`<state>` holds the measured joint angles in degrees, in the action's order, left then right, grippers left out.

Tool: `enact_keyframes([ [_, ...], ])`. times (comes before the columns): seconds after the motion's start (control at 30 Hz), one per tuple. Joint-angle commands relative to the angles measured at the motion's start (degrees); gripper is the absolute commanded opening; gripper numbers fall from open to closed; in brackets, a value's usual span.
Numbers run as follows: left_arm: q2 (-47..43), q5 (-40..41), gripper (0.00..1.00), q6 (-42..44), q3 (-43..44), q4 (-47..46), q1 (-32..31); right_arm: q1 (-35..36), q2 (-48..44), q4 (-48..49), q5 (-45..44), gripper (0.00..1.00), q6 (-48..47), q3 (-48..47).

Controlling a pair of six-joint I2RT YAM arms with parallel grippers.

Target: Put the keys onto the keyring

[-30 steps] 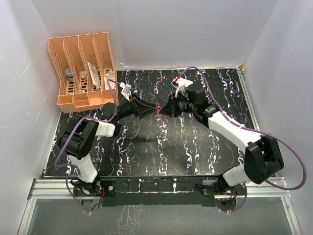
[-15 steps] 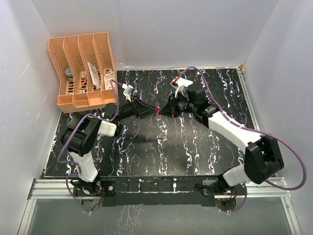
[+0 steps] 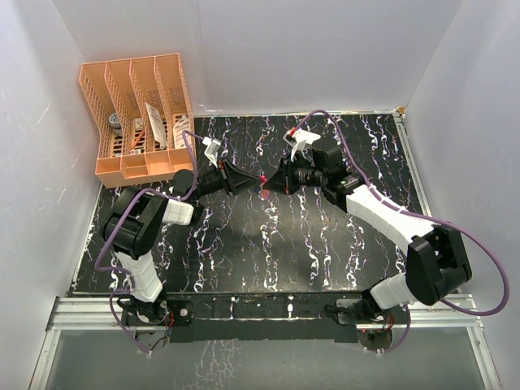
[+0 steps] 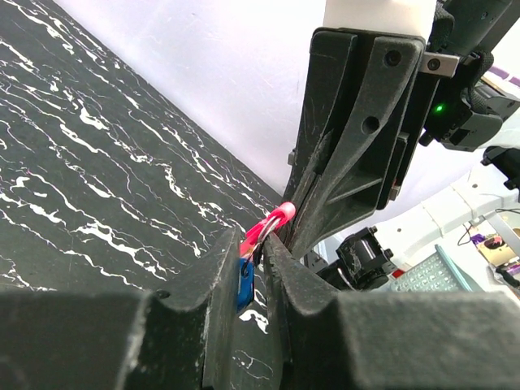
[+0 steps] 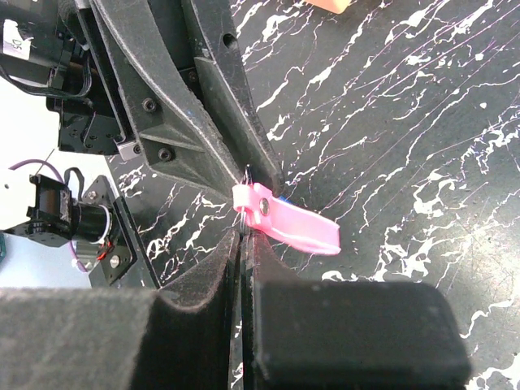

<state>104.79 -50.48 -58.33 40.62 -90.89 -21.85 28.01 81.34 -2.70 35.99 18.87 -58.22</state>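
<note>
Left hand (image 3: 249,180), right hand (image 3: 274,184), tip-to-tip, left still closing

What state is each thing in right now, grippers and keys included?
left gripper: closing on the blue key.
right gripper: shut, tip to tip with the left one.
blue key: being clamped, mostly hidden.
pink key: in the air at both grippers' tips; holder unclear.
orange rack: upright, some slots filled.

A white sticker (image 5: 14,39) on black housing (image 5: 57,61), far left in the right wrist view, bears print, too blurred to read.
</note>
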Motion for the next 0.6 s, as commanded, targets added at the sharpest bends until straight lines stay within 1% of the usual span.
enact_keyframes([
  [0.0,-1.3,-1.0,0.14,0.3,1.3,-11.4,0.3,0.1,-1.2,4.3,1.0,0.00,0.8,-1.1],
  [0.23,-1.9,-1.0,0.00,0.4,1.0,-11.4,0.3,0.1,0.6,4.8,0.6,0.00,2.3,-1.7],
  [0.5,-2.6,1.2,0.00,-1.8,0.1,-11.4,0.3,0.0,1.8,5.4,-1.1,0.00,5.1,-2.1],
  [0.57,-2.7,2.3,0.00,-2.9,-0.2,-11.3,0.3,0.0,1.7,6.0,-1.7,0.08,6.1,-1.9],
])
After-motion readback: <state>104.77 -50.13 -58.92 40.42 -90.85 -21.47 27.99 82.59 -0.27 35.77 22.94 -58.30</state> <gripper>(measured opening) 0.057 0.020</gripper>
